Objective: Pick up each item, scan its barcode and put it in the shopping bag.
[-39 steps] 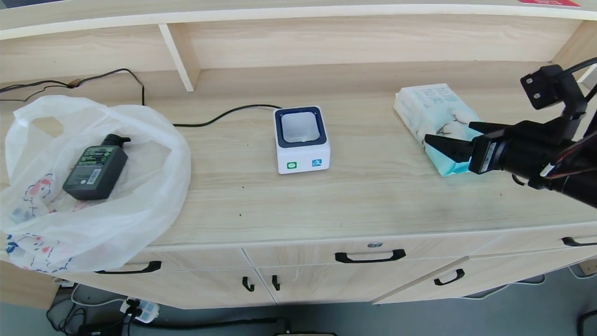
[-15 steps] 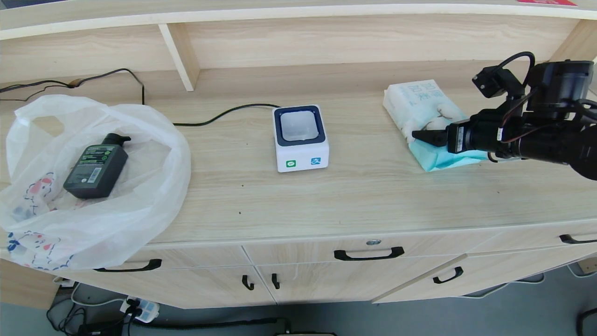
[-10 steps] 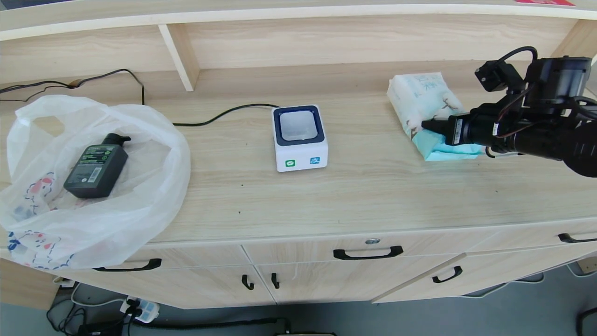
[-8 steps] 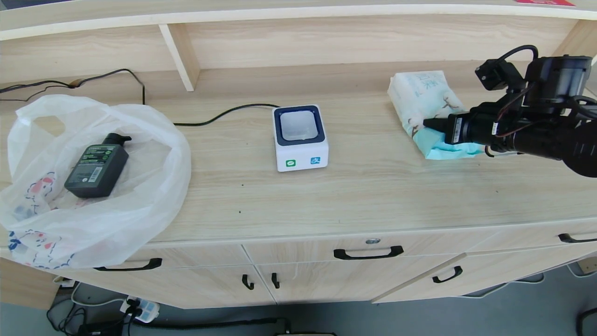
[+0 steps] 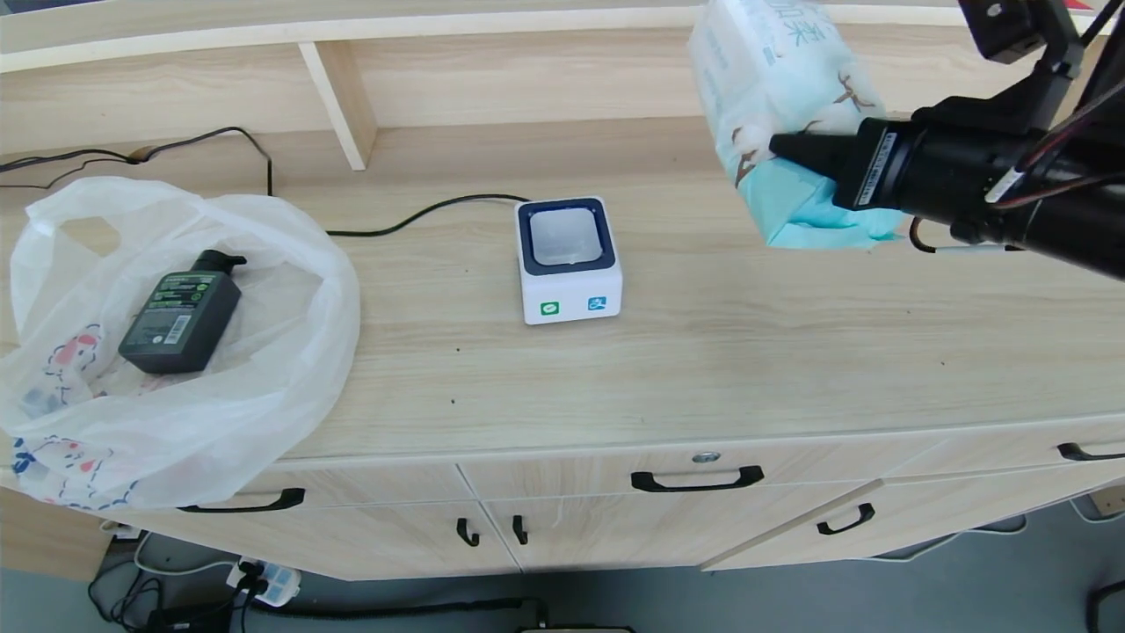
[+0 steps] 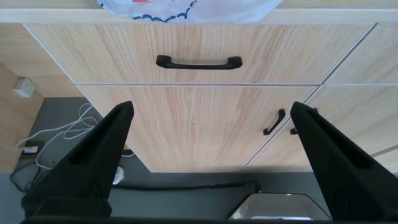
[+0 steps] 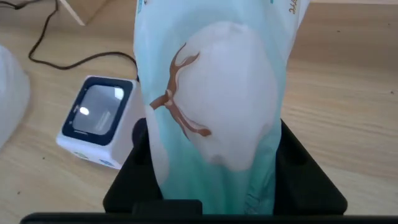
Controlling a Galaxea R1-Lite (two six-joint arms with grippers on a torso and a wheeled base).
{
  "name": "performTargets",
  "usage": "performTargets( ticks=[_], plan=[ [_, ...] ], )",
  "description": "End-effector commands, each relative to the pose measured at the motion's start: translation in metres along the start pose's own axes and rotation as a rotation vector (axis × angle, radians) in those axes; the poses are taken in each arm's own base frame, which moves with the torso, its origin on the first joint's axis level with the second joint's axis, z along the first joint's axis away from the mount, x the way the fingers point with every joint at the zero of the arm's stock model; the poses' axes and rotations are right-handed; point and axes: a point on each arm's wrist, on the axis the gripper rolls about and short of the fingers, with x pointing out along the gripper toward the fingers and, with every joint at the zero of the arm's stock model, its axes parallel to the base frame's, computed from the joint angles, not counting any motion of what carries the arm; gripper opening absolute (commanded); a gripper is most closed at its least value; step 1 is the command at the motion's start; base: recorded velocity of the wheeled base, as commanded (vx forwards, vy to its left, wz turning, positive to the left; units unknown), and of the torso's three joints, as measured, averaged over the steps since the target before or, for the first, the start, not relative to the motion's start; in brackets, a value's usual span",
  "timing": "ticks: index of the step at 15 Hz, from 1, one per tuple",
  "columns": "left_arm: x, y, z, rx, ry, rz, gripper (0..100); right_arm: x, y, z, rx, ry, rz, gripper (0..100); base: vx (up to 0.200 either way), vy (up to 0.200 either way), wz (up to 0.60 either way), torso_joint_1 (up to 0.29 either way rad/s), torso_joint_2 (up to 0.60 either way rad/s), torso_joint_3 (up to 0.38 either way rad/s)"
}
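My right gripper (image 5: 795, 149) is shut on a white and teal tissue pack (image 5: 778, 105) and holds it in the air above the counter's right side, to the right of the scanner. The same tissue pack (image 7: 214, 93) sits between the black fingers (image 7: 140, 162) in the right wrist view. The white scanner (image 5: 569, 261) with its dark-framed window stands mid-counter; this scanner (image 7: 96, 121) lies below and beside the pack. A white shopping bag (image 5: 167, 343) lies open at the left with a dark bottle (image 5: 180, 314) in it. My left gripper (image 6: 208, 155) hangs open, low before the drawer fronts.
A black cable (image 5: 413, 215) runs from the scanner to the back left of the counter (image 5: 703, 352). A raised shelf with an upright divider (image 5: 338, 105) borders the back. Drawers with black handles (image 5: 697, 481) are below; one drawer handle (image 6: 198, 62) faces the left wrist.
My right gripper shut on the tissue pack where it lay on the counter, then lifted it well clear of the surface. The bag, bottle and scanner stayed put.
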Motion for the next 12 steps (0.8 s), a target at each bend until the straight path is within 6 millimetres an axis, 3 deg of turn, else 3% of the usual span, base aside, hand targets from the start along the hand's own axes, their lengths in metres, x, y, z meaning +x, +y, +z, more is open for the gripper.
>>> performTargets(
  ticks=[1, 2, 5, 8, 12],
  plan=[
    [0.000, 0.000, 0.000, 0.003, -0.002, 0.001, 100, -0.065, 0.054, 0.015, 0.085, -0.074, 0.151, 0, 0.000, 0.000, 0.00, 0.000, 0.00, 0.000],
    [0.000, 0.000, 0.000, 0.014, -0.002, 0.001, 100, -0.082, 0.061, 0.009, 0.087, -0.062, 0.193, 0, 0.000, 0.000, 0.00, 0.000, 0.00, 0.000],
    [0.000, 0.000, 0.000, 0.026, -0.002, 0.001, 100, -0.115, 0.055, -0.012, 0.063, -0.023, 0.197, 0, 0.000, 0.000, 0.00, 0.000, 0.00, 0.000],
    [0.000, 0.000, 0.000, 0.026, -0.003, 0.001, 100, -0.153, 0.046, -0.052, 0.098, 0.065, 0.190, 0, 0.000, 0.000, 0.00, 0.000, 0.00, 0.000],
    [0.000, 0.000, 0.000, 0.028, -0.003, 0.001, 100, -0.173, 0.041, -0.076, 0.177, 0.121, 0.182, 0, 0.000, 0.000, 0.00, 0.000, 0.00, 0.000]
  ],
)
